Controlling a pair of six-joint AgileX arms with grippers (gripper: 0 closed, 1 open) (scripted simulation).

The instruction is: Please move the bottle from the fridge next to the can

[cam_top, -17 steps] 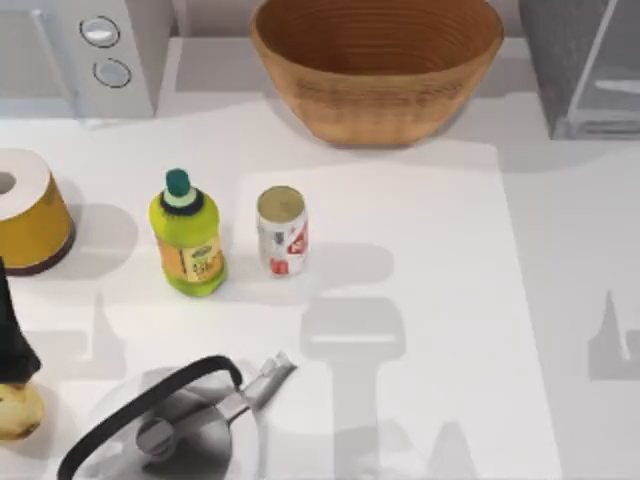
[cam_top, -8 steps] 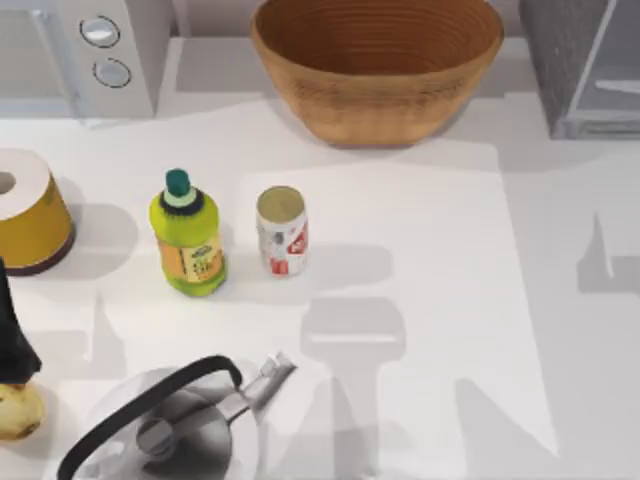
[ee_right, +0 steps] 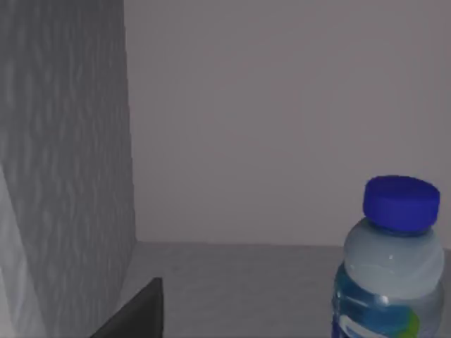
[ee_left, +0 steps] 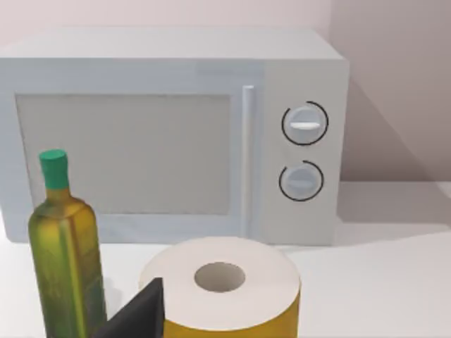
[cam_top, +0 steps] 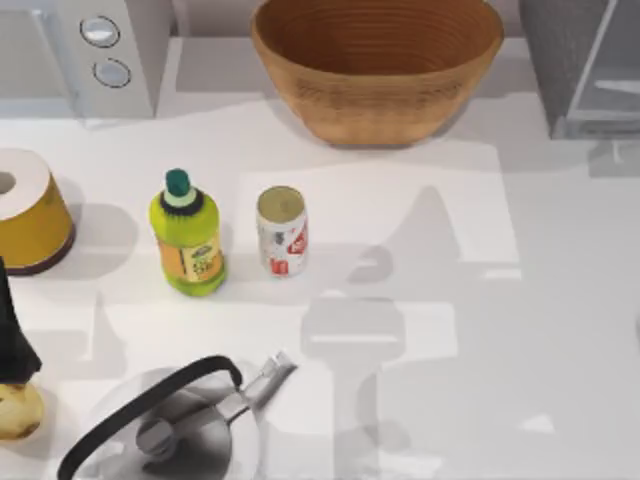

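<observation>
The bottle (ee_right: 392, 276), clear pale blue with a bright blue cap, stands upright inside the fridge (ee_right: 63, 141), in front of the right wrist camera. A dark edge of my right gripper (ee_right: 138, 314) shows close by, apart from the bottle. In the top view the fridge (cam_top: 575, 60) is at the back right corner. The small silver-white can (cam_top: 282, 232) stands left of the table's middle. A dark edge of my left gripper (ee_left: 138, 317) shows in the left wrist view, near a paper roll.
A yellow-green bottle (cam_top: 187, 235) stands just left of the can. A wicker basket (cam_top: 376, 65) is at the back, a microwave (cam_top: 95, 50) at the back left. A paper roll (cam_top: 25, 210), an oil bottle (ee_left: 65, 246) and a kettle (cam_top: 175, 420) crowd the left.
The arm shadows on the right side of the table have slid toward the back, up to the fridge. The can, bottle and other objects have not moved.
</observation>
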